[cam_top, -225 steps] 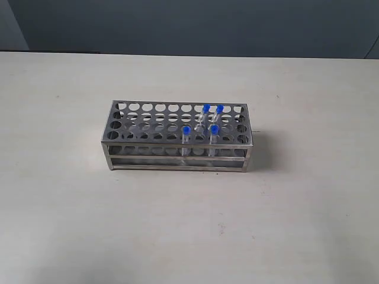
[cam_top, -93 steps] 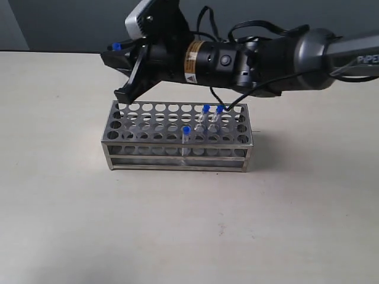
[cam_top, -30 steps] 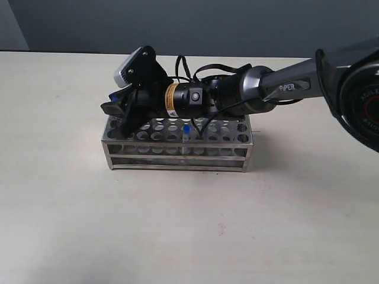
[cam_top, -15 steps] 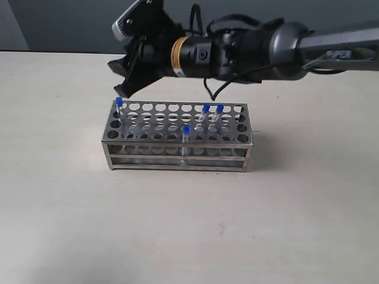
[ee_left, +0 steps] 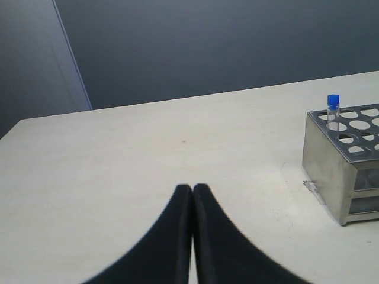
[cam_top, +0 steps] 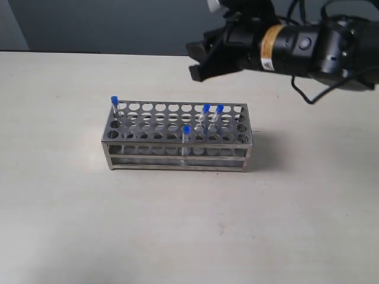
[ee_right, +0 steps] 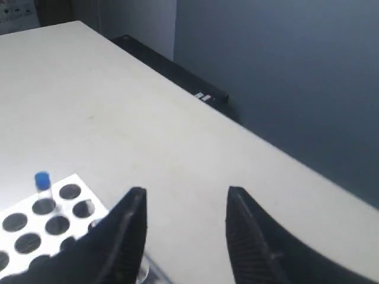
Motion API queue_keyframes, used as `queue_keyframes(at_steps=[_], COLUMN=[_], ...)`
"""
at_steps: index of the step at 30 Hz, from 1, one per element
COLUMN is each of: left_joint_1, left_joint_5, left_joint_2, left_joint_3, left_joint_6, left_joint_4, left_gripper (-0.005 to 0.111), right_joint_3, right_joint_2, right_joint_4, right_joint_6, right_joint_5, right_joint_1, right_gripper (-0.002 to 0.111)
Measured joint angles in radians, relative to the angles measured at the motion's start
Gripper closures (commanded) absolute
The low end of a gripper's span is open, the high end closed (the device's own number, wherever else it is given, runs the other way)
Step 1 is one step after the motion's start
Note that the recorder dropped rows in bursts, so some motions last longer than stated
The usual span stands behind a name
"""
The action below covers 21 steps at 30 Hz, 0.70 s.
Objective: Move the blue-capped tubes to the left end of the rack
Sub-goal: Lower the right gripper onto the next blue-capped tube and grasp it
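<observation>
The steel rack (cam_top: 177, 145) stands mid-table. One blue-capped tube (cam_top: 114, 104) stands in the back-left corner hole, seen too as a tube (ee_left: 333, 109) in the left wrist view and as a blue-capped tube (ee_right: 42, 183) in the right wrist view. Two more tubes (cam_top: 205, 112) (cam_top: 219, 113) stand in the back row toward the right, and one tube (cam_top: 186, 134) in the front row. My right gripper (cam_top: 198, 59) hangs open and empty, high above the rack's right half. My left gripper (ee_left: 192, 188) is shut and empty, above the table left of the rack's end (ee_left: 331, 171).
A dark wall runs behind the table's far edge. The right arm's black body (cam_top: 296, 44) stretches in from the upper right, above the table behind the rack.
The right gripper carried a front-row tube to the back-left corner hole, let go, rose, and has now swung right, open and empty.
</observation>
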Motion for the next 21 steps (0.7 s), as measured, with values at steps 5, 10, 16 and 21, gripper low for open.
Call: queue_keyframes(at_steps=[5,10,16,21], left_joint_1=[0.0,0.0,0.0,0.0], left_joint_5=[0.0,0.0,0.0,0.0], left_joint_2=[0.0,0.0,0.0,0.0], left_joint_3=[0.0,0.0,0.0,0.0], left_joint_6=[0.0,0.0,0.0,0.0], left_joint_4=[0.0,0.0,0.0,0.0], left_gripper=[0.106,0.106,0.106,0.106], right_joint_3=[0.175,0.241,0.245,0.245], right_joint_2=[-0.01,0.011,0.028,0.028], right_joint_4=[0.004,0.002,-0.007,-0.054], right_joint_6=[0.01,0.014,0.014,0.014], right_joint_5=[-0.188,-0.283,-0.304,-0.276], right_joint_1=[-0.012,-0.004,0.0,0.0], right_gripper=[0.066,0.066,0.066,0.066])
